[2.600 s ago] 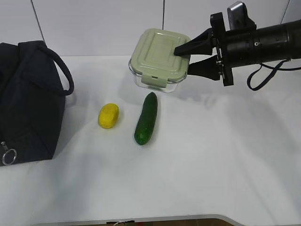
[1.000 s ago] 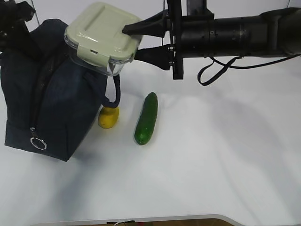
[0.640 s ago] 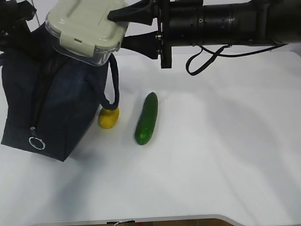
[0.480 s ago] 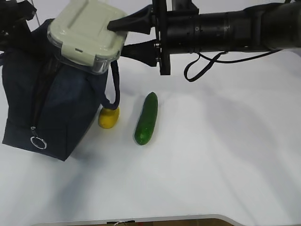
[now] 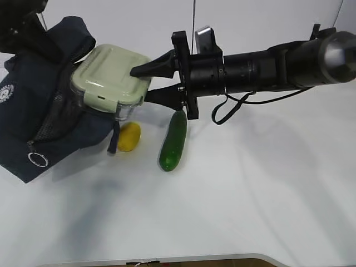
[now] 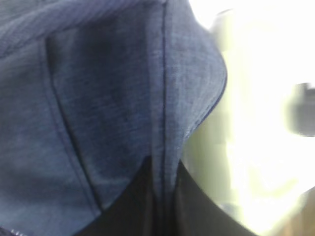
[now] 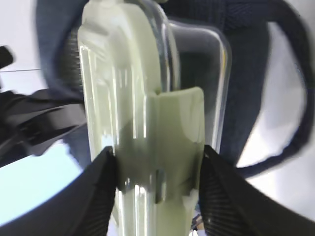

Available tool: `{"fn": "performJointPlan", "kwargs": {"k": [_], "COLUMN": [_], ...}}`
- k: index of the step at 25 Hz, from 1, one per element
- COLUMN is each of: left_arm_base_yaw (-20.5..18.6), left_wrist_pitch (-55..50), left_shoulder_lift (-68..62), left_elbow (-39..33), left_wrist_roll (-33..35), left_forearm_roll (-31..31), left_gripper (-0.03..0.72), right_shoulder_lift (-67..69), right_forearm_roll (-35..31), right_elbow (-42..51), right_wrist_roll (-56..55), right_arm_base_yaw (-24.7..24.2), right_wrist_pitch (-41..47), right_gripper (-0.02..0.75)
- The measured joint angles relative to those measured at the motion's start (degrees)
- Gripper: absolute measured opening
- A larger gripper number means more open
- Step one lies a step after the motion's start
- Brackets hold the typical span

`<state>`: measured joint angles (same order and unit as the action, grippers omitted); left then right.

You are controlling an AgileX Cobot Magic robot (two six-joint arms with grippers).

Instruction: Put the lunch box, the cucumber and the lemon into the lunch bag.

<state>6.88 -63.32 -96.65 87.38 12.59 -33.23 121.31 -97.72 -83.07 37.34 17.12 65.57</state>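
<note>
You have one lunch box (image 5: pixel 109 75) with a sage-green lid, one cucumber (image 5: pixel 173 140), one lemon (image 5: pixel 129 137), one navy lunch bag (image 5: pixel 41 114), one metal ring pull (image 5: pixel 38 160), two arms, one white table (image 5: pixel 250 189)

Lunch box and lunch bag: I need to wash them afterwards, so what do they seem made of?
Lunch box: clear glossy base, glass or hard plastic; matte sage lid, probably plastic. Lunch bag: dark navy woven fabric, visible weave and stitched seams.

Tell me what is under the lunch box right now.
The lunch box, held in the right gripper, sits over the lunch bag at its opening. The lemon lies just beside it; the bag's inside is hidden.
</note>
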Motion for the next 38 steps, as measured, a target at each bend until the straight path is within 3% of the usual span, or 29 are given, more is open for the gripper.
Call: {"fn": "performJointPlan", "kwargs": {"k": [11,26,38], "left_arm_base_yaw": [0.1,0.1,0.1], "left_wrist_pitch": [1.5,3.9,5.3], "left_shoulder_lift": [-1.4,-2.2,-4.9], "left_elbow": [0.0,0.0,0.0], "left_wrist_roll": [3.3,2.4,0.4], "left_forearm_roll": [-9.7,-10.9,-11.1], "left_gripper": [-0.001,-0.001,-0.001], "right_shoulder_lift": [1.4,6.9,10.1], "right_forearm_roll": [-1.1,0.0,-1.7], "right_elbow": [-1.7,-11.3,-12.4], "right_wrist_roll": [-0.1,-1.1,-1.4], "right_arm_base_yaw": [3.4,7.2,8.2], "right_wrist_pitch": [-2.2,-6.8,-10.8], "right_gripper": [0.377,0.377,0.377]}}
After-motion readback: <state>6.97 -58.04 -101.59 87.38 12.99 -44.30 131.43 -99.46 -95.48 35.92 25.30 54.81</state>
